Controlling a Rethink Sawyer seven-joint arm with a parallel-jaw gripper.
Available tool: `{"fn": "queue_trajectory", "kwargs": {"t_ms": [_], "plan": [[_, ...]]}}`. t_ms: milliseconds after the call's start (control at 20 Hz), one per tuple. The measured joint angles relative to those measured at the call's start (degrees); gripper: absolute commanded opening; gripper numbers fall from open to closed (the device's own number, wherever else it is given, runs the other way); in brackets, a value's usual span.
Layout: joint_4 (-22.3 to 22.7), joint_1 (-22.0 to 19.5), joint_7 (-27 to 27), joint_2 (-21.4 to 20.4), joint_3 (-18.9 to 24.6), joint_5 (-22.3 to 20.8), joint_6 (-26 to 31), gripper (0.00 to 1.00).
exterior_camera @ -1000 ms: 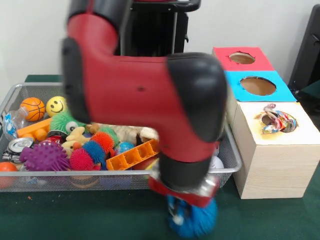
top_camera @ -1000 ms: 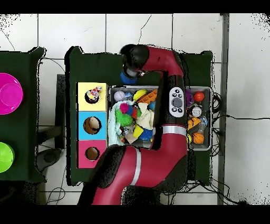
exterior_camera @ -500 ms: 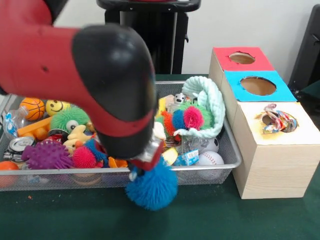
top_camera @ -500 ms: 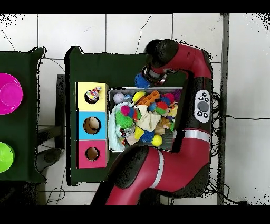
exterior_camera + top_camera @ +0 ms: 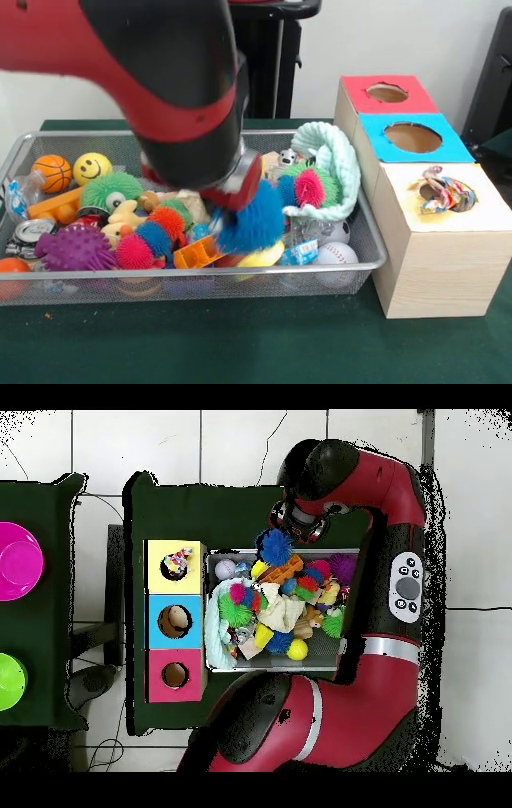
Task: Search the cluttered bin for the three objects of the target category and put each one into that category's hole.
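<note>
Blue spiky ball (image 5: 250,222) carried at the gripper (image 5: 238,210), above the basket (image 5: 376,250) front edge; fingers hidden behind arm and ball, so cannot tell whether pinching; mint-green cloth (image 5: 338,164) draped over toys at the basket end nearest the yellow-topped box (image 5: 448,264); dotted white cloth (image 5: 440,190) already stuffed in the hole (image 5: 460,200) of that box; cream cloth (image 5: 284,610) amid the toys mid-basket. Probably soft, light, floppy, apt to drag neighbouring toys; best pinched at a raised fold on top. No readable writing or brand anywhere.
</note>
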Motion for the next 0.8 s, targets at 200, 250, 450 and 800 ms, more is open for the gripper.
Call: {"fn": "queue_trajectory", "kwargs": {"t_ms": [200,250,450,800], "plan": [[3.3,-0.1,0.0,-2.3,0.3,3.6,5.7,0.00],[4.4,-0.1,0.0,-2.9,0.3,4.4,7.5,0.00],[7.7,-0.1,0.0,-4.6,0.4,6.3,16.9,1.00],[9.1,-0.2,0.0,-5.0,0.9,6.4,28.5,1.00]]}}
